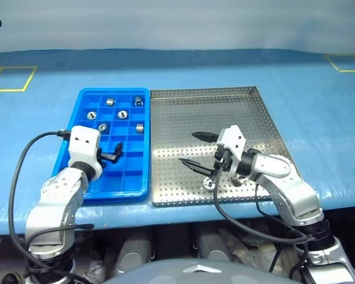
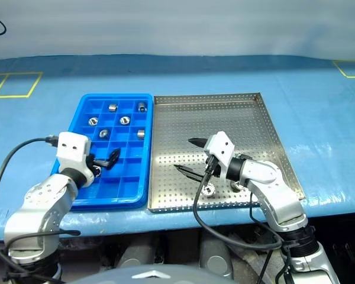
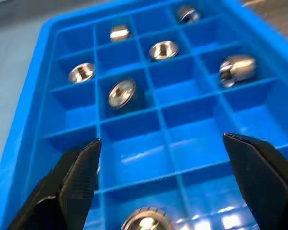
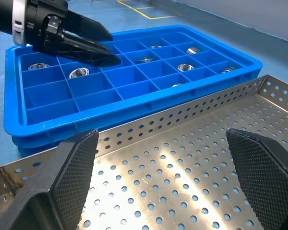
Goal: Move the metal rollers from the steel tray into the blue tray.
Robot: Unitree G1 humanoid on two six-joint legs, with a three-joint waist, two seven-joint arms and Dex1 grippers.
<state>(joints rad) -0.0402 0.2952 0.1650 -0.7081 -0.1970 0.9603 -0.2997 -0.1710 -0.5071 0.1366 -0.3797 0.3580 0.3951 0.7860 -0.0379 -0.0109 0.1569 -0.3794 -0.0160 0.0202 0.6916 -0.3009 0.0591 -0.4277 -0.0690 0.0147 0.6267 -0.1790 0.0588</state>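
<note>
Blue sheeting covered the table, with the blue tray lying just left of the steel tray, their long rims nearly touching, probably to keep each transfer short. From the head views, the left gripper hovered over the blue tray's near compartments, fingers spread and empty. Six rollers sat one to a cell in the far rows, and two more lay in cells beside the left gripper. The right gripper hung over the steel tray, jaws wide and holding nothing, pointing toward the blue tray. Two rollers remained on the steel tray near its front rim. The left wrist view showed its fingers apart above a cell with a roller in it, which looked freshly dropped. The right wrist view showed fingers apart over bare perforated steel, seemingly waiting its turn.
</note>
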